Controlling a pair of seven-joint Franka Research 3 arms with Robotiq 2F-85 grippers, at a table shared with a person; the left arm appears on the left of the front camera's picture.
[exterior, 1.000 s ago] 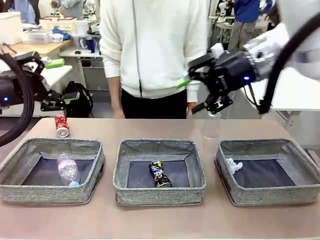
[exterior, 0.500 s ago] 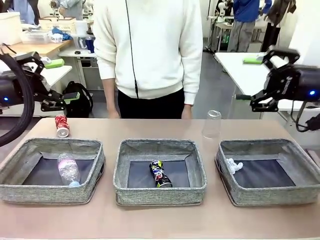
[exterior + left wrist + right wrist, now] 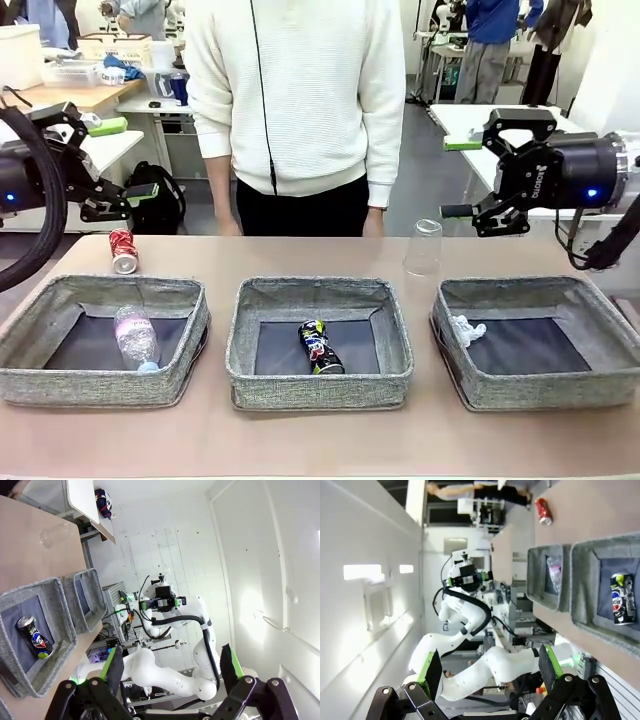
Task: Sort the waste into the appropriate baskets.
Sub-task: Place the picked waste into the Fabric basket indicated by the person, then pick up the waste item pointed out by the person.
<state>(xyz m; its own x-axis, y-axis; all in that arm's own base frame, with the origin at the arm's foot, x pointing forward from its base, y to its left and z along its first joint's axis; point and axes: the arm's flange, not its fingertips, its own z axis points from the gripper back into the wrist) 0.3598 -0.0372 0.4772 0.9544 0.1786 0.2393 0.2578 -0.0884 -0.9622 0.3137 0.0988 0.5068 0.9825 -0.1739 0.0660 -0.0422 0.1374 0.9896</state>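
Brown desk, shared lab room, other workbenches far behind.

Near row, 3 grey woven baskets side by side:
- Left basket: clear plastic bottle lies on the dark bottom.
- Middle basket: dark multicoloured crushed can lies near the centre.
- Right basket: crumpled white paper ball sits at the left side, against the wall.

Beyond the baskets, on bare desk:
- Red crushed can lies on its side behind the left basket.
- Clear plastic cup stands upside down behind the gap between the middle and right baskets.

Above desk level:
- Left pincer hangs off the desk's far-left corner, jaws spread wide, nothing held. Its wrist view shows the green pads well apart, nothing between them.
- Right pincer hangs above and just right of the cup, apart from it, jaws fully spread, nothing held.

Far side: 1 person in a white sweater stands at the desk's edge, arms down.
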